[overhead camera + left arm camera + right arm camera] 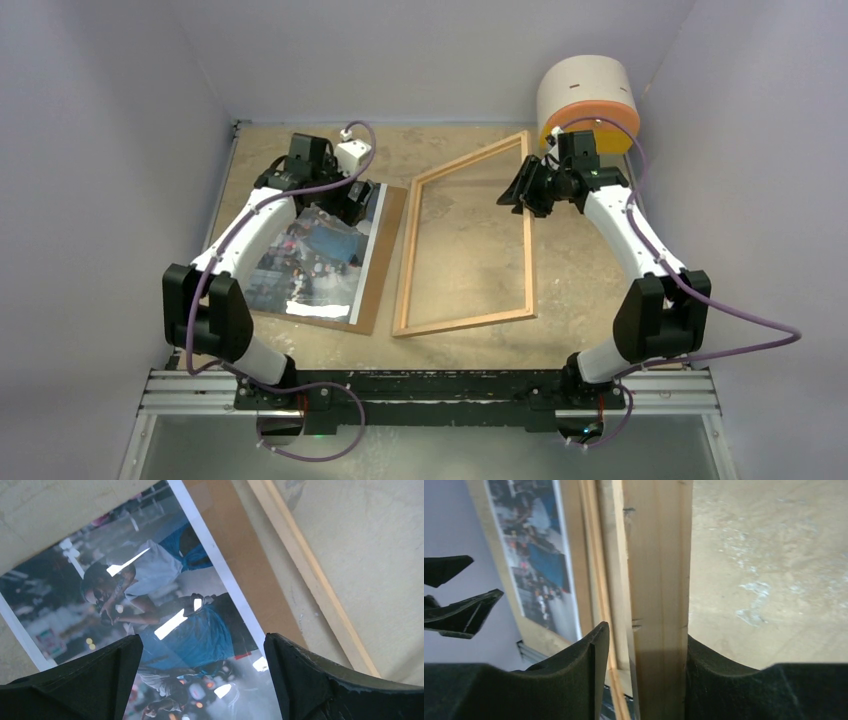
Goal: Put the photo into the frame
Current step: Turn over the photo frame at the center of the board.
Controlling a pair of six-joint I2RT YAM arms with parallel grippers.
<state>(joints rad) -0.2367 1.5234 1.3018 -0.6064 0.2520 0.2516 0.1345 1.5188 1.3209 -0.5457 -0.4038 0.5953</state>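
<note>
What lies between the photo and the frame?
The uncovered strip of the brown backing panel, then a narrow band of table before the frame; the left wrist view shows it.

A brown backing panel (380, 250) is laid on the scuffed tan table (570, 280). The frame (466, 322) is seen just beside it. A white-and-orange cylinder (588, 95) is stood at the far right corner.

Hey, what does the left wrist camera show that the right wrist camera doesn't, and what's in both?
Only the left wrist camera shows the photo close up, with people in blue. Only the right wrist camera shows the right gripper closing on a rail of the frame, plus the wall behind. Both show the left gripper open, the photo lying on the brown backing panel, some frame moulding and the sandy table.
</note>
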